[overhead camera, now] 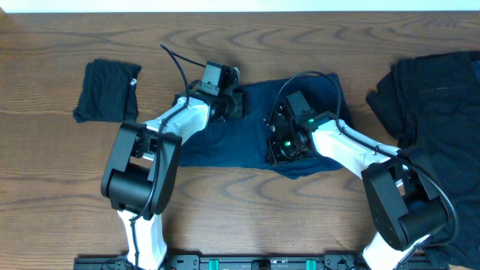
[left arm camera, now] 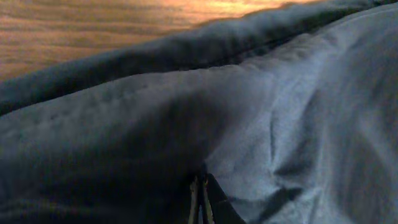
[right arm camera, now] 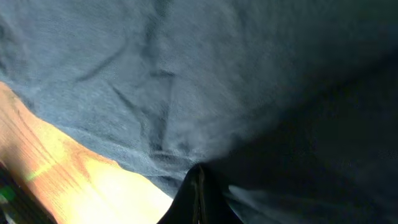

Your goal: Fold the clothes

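You are gripping navy shorts (overhead camera: 232, 146) two-handed, likely readying fold: left gripper (left arm camera: 199, 185) pinching shut on far-left edge, right gripper (right arm camera: 198, 175) pinching shut on near edge.

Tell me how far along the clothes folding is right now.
Done: one black garment lies folded at far left. In hand: left gripper and right gripper both pinch the navy garment, spread out at centre. Left: that fold, then the dark pile at right.

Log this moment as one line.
step: fold navy garment | left gripper: shut on it | right gripper: shut on it
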### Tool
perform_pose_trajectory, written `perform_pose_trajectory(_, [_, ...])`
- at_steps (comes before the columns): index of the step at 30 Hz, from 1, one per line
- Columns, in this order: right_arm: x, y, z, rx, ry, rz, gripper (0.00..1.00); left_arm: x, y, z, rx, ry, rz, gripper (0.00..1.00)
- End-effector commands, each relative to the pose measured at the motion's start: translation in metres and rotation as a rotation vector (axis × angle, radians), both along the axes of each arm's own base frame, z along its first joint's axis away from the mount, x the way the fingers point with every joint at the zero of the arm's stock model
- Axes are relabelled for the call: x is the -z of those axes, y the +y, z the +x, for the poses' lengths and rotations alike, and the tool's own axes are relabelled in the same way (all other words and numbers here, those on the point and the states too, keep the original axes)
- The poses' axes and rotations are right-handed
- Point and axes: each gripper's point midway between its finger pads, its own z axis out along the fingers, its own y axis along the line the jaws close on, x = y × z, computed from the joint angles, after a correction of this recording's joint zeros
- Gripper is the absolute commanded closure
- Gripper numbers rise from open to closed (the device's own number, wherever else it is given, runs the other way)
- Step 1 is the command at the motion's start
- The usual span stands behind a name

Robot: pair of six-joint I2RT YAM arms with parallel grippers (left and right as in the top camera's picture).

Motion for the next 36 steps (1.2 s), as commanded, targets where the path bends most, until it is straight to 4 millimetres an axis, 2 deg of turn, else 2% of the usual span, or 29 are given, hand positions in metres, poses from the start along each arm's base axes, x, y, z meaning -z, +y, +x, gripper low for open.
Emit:
perform_pose_trajectory(1, [0.003,0.002,-0.001,0.030,0.020,-0.003,0.99,-0.013,-0.001,0.008,-0.005,-0.037,-0.010,0.94])
perform_pose_trajectory(4, [0.003,0.001,-0.001,0.029,0.020,-0.004,0.99,-0.044,0.002,0.013,-0.017,-0.089,-0.028,0.94])
perform_pose_trajectory(6, [0.003,0.002,-0.001,0.029,0.020,-0.004,0.99,-0.073,0.013,0.013,-0.037,-0.123,-0.039,0.94])
perform_pose_trajectory(9, [0.003,0.001,-0.001,0.029,0.019,-0.004,0.99,-0.107,0.038,0.002,-0.080,-0.124,-0.036,0.83])
perform_pose_trajectory(10, [0.003,0.002,-0.001,0.029,0.020,-0.003,0.99,-0.114,0.047,-0.003,-0.097,-0.112,-0.032,0.74])
perform_pose_trajectory(11, [0.003,0.001,-0.001,0.029,0.020,-0.004,0.99,-0.120,0.057,-0.008,-0.115,-0.099,-0.026,0.69])
perform_pose_trajectory(14, [0.003,0.002,-0.001,0.029,0.021,-0.003,0.99,-0.128,0.092,-0.029,-0.183,-0.024,-0.001,0.61])
perform_pose_trajectory(16, [0.002,0.002,-0.002,0.029,0.022,0.000,0.99,-0.124,0.113,-0.040,-0.207,0.028,0.027,0.48])
perform_pose_trajectory(17, [0.002,0.002,-0.002,0.029,0.022,0.000,0.99,-0.121,0.121,-0.045,-0.209,0.049,0.040,0.46])
perform_pose_trajectory(19, [0.002,0.002,-0.002,0.028,0.024,0.002,0.99,-0.111,0.135,-0.053,-0.207,0.097,0.067,0.35])
perform_pose_trajectory(23, [0.002,0.002,-0.002,0.028,0.024,0.003,0.99,-0.094,0.147,-0.061,-0.174,0.155,0.102,0.20])
perform_pose_trajectory(26, [0.002,0.002,-0.002,0.028,0.023,0.003,0.99,-0.080,0.149,-0.062,-0.157,0.184,0.123,0.18])
perform_pose_trajectory(31, [0.002,0.002,-0.002,0.028,0.023,0.003,0.99,-0.050,0.169,-0.062,-0.193,0.247,0.240,0.17])
perform_pose_trajectory(36, [0.002,0.002,-0.002,0.028,0.023,0.003,0.99,-0.020,0.174,-0.067,-0.194,0.324,0.283,0.14])
